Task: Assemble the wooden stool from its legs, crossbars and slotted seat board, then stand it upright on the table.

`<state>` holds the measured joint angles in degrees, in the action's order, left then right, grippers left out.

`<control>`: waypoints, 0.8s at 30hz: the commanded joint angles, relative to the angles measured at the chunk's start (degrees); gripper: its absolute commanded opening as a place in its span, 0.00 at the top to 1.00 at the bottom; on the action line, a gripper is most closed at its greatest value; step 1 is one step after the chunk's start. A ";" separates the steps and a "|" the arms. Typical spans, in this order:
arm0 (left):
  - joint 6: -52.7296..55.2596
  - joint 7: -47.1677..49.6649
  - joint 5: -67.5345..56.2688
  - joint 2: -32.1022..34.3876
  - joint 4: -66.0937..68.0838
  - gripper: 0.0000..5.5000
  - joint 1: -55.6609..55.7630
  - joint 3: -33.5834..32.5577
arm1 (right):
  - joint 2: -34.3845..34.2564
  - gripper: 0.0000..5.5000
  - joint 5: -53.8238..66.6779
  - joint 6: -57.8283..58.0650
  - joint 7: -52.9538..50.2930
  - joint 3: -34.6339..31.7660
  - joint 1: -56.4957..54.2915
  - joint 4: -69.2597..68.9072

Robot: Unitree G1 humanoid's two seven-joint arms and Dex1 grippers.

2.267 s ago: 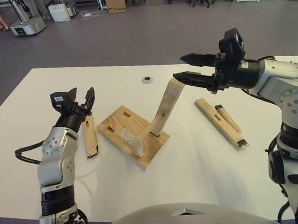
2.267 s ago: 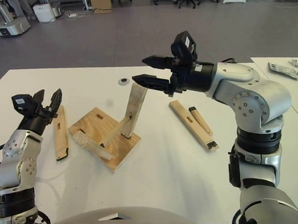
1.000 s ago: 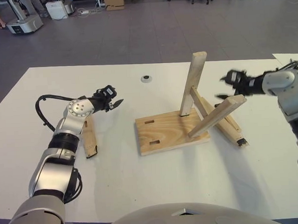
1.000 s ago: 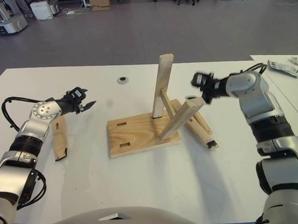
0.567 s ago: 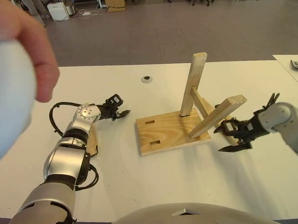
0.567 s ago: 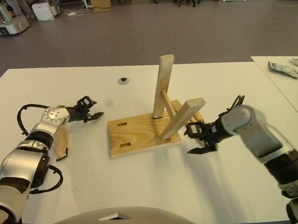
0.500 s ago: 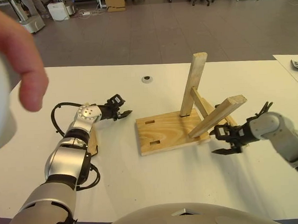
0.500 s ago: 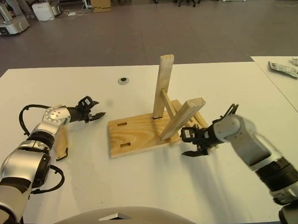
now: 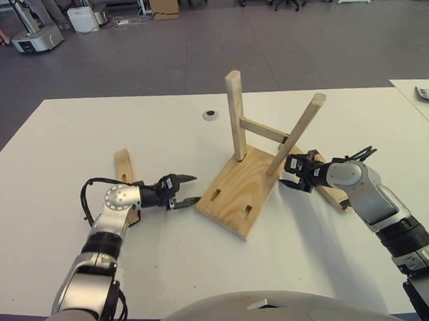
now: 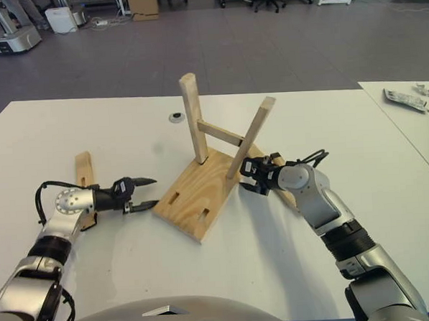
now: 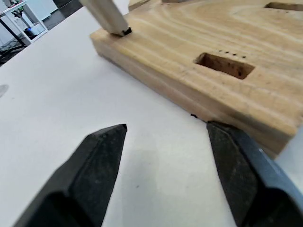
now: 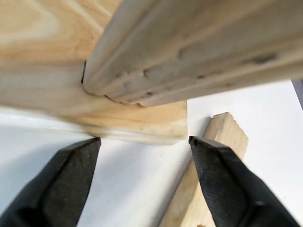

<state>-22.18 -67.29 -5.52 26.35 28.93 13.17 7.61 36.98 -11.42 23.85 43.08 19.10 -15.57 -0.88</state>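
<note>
left arm [image 9: 102, 237], right arm [image 9: 375, 204]: silver-grey rounded shells, black joint bands. black looped cable [image 9: 84, 194]. left gripper [image 9: 194, 189], right gripper [image 9: 290, 177]: matte black tapered fingers [image 11: 94, 175].

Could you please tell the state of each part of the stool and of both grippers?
seat board: flat on the table, two slots empty
upright leg: standing in a slot
tilted leg: in a slot, leaning
crossbar: joined between the two legs
loose leg: lying flat on the table
left gripper: open, beside the board
right gripper: open, at the board's corner
</note>
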 commanded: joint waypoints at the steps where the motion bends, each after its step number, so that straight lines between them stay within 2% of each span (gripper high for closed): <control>1: 11.38 3.35 -4.94 1.34 -22.93 0.43 -9.60 0.14 | -4.49 0.37 0.61 4.58 -2.05 0.83 2.68 -0.80; 6: 17.10 9.18 -7.24 0.69 -28.07 0.43 -14.59 -2.68 | -9.01 0.37 1.39 7.61 -5.77 -0.75 2.61 -0.45; 12: 18.62 12.07 -8.59 1.77 -30.47 0.43 -16.69 -5.17 | -8.81 0.37 1.41 4.12 -8.73 -3.94 0.02 3.34; 14: 18.18 14.37 -8.96 2.36 -30.15 0.43 -16.66 -8.23 | -9.26 0.37 3.95 2.48 -9.60 -7.69 -1.77 4.02; 18: 20.76 24.82 -13.25 -2.79 -32.20 0.43 -15.89 -14.74 | -10.25 0.37 12.34 2.67 -13.61 -21.51 -8.64 9.38; 21: 23.77 31.74 -13.84 -6.81 -35.93 0.43 -17.09 -14.87 | -6.67 0.37 13.40 2.00 -13.36 -25.16 -11.29 18.41; 24: 24.62 34.11 -13.88 -8.39 -38.01 0.43 -18.50 -14.50 | -3.54 0.37 12.62 1.74 -11.41 -24.45 -11.50 25.02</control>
<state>1.10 -34.60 -19.23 18.62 -7.43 -4.17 -7.00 30.97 1.98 25.76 29.95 -6.03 -26.17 20.68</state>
